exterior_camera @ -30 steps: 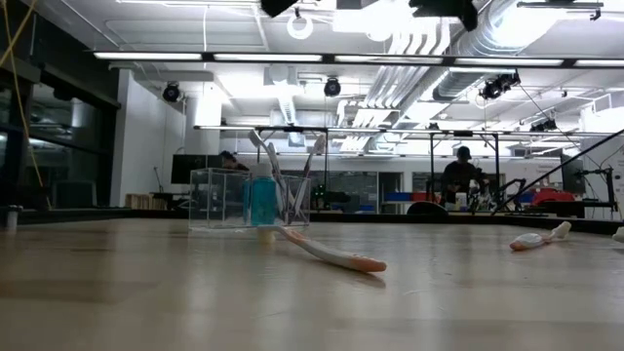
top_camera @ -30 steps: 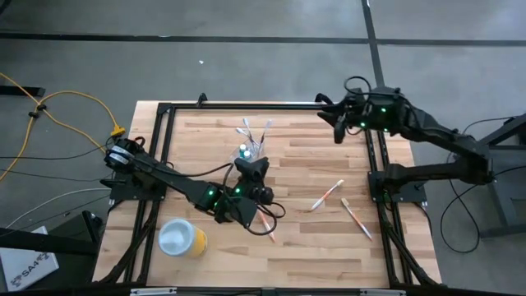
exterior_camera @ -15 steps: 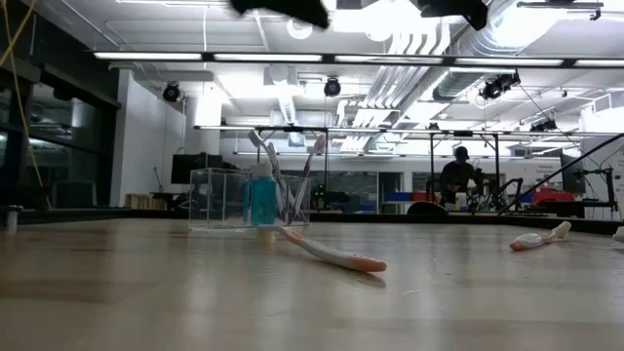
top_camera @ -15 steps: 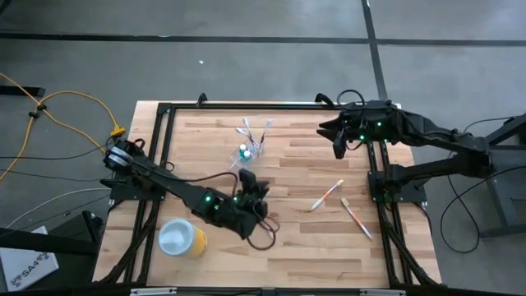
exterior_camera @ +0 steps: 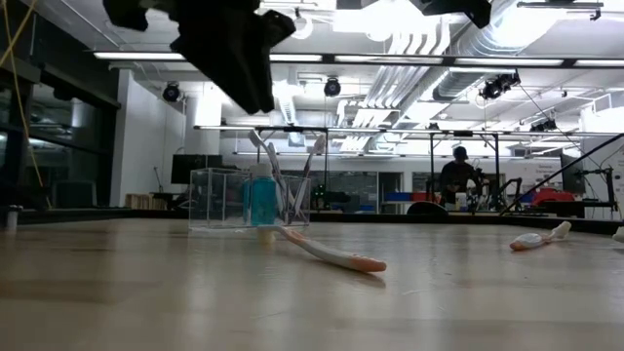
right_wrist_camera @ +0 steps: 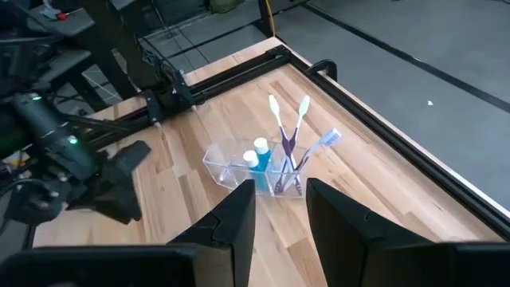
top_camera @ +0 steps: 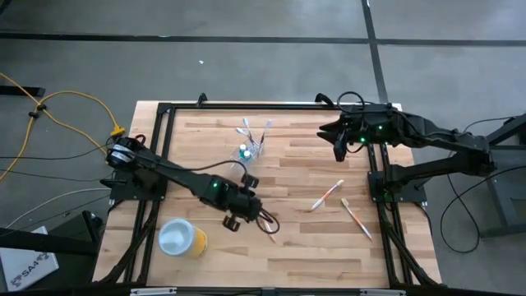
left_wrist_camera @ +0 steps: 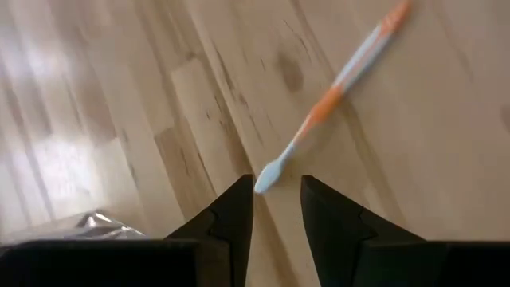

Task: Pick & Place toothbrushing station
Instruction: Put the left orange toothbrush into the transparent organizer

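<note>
A clear plastic cup (top_camera: 251,149) stands at the far middle of the table, holding two small blue bottles (right_wrist_camera: 257,155) and several upright toothbrushes (right_wrist_camera: 288,135). An orange-and-white toothbrush (left_wrist_camera: 335,100) lies flat on the wood near the table's middle. My left gripper (left_wrist_camera: 275,191) hangs open above it and points down, its fingertips well above the brush's head. In the low view it (exterior_camera: 226,49) is well above the table. My right gripper (top_camera: 338,146) hovers open at the far right, facing the cup.
Two more toothbrushes (top_camera: 327,195) (top_camera: 356,216) lie on the right half of the table. A yellow cup (top_camera: 182,238) with a pale top stands at the near left. A black frame (top_camera: 246,107) runs along the table's edges.
My left gripper has swung from beside the clear cup toward the table's near edge. It has come down and tipped from nearly level to pointing down over the lying toothbrush. My right gripper has shifted slightly toward the near edge. No object has moved.
</note>
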